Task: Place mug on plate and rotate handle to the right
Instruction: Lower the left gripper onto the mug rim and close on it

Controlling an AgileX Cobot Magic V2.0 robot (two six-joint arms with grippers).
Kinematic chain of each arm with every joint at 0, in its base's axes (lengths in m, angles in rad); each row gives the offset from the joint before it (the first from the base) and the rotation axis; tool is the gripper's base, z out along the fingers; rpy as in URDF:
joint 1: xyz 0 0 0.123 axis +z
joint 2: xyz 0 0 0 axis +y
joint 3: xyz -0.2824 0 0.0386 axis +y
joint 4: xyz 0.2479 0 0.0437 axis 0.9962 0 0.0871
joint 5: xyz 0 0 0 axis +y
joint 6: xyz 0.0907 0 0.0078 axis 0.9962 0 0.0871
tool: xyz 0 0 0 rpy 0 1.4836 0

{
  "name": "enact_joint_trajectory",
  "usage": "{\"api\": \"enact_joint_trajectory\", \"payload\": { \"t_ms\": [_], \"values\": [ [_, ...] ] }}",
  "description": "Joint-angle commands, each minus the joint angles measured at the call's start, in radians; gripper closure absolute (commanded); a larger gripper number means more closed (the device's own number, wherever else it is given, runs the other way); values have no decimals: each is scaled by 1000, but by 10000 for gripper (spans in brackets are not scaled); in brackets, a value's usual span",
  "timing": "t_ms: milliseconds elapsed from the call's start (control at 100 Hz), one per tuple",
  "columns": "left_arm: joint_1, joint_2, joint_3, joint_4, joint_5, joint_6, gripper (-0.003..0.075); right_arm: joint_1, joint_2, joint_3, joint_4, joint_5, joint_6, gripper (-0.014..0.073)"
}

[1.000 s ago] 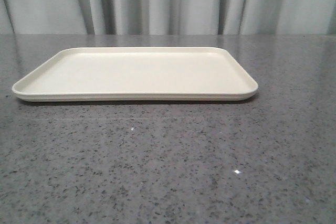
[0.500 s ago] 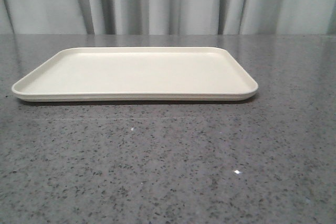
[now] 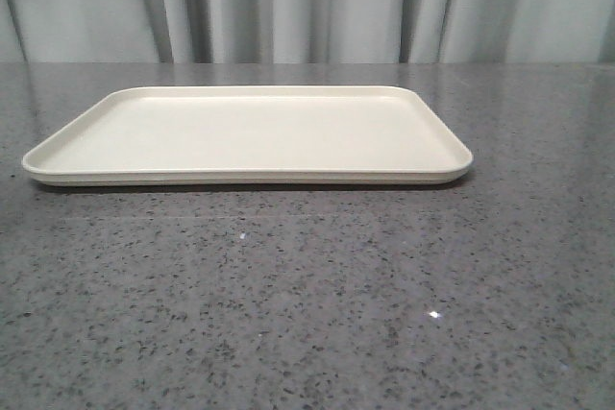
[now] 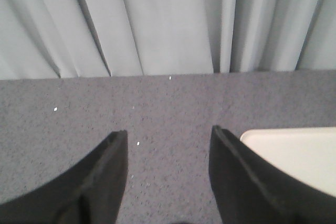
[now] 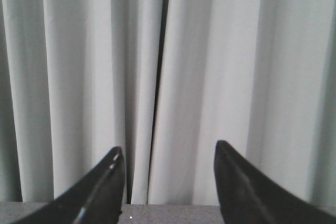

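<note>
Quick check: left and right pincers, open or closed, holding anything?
Left pincer: open, holding nothing; the tray corner sits beside it.
Right pincer: open, holding nothing, facing the curtain.

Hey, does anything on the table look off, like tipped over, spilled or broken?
Nothing looks damaged or spilled. The plate lies flat on the speckled grey table with nothing on it. The one oddity: no mug shows in any view. Both the left gripper and the right gripper are open and hold nothing.
</note>
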Motion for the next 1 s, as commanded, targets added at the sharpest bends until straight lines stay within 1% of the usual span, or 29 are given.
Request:
{"api": "enact_joint_trajectory", "payload": {
  "t_ms": [0,90,210,270,340,660,990],
  "values": [
    [0,50,-80,-4,36,32,362,0,13,-35,-3,-67,-5,188],
    [0,106,-135,-8,136,57,362,0,13,-35,-3,-61,-5,188],
    [0,145,-152,-28,136,57,363,0,14,-35,-3,-57,-5,188],
    [0,155,-152,-69,136,57,362,0,14,-35,-3,-49,-5,188],
    [0,159,-147,-96,136,90,363,0,14,-35,-3,-33,-5,188],
    [0,158,-6,-43,136,104,363,0,15,-35,-3,-24,-5,188],
    [0,158,155,-26,136,104,363,0,38,-35,-3,-22,-5,188]
  ]
}}
